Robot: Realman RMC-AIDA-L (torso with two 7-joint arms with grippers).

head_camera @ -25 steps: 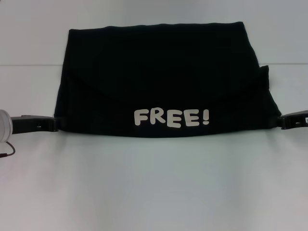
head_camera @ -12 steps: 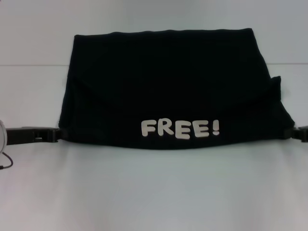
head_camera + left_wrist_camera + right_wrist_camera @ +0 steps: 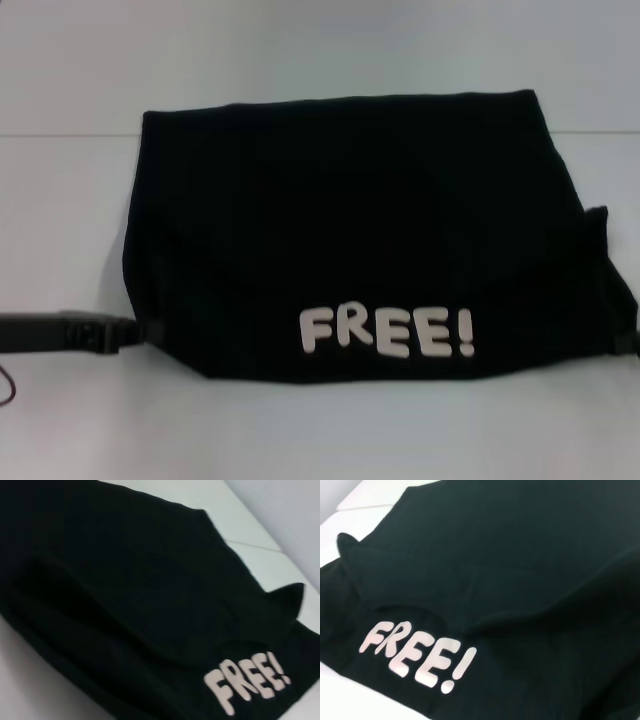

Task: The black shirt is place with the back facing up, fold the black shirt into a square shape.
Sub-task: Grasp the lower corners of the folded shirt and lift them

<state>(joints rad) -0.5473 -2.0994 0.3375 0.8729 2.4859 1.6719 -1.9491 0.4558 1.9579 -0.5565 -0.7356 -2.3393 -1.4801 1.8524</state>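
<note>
black shirt [image 3: 360,230] folded | left tool [image 3: 130,333] grip unclear | right tool hidden

A flat, plain white table surface [image 3: 320,430] is seen filling the lower part of the head view, smooth and unmarked. Behind it, more of the white tabletop [image 3: 320,40] is seen, and the two are divided by a thin straight horizontal seam [image 3: 60,136] in the tabletop. The scene is lit softly and evenly, with only a faint shadow cast on the white surface. In the left wrist view the same white tabletop [image 3: 30,680] is shown beside the light wall [image 3: 285,510]. In the right wrist view a strip of the white surface [image 3: 350,700] is visible at the frame's edge.
</note>
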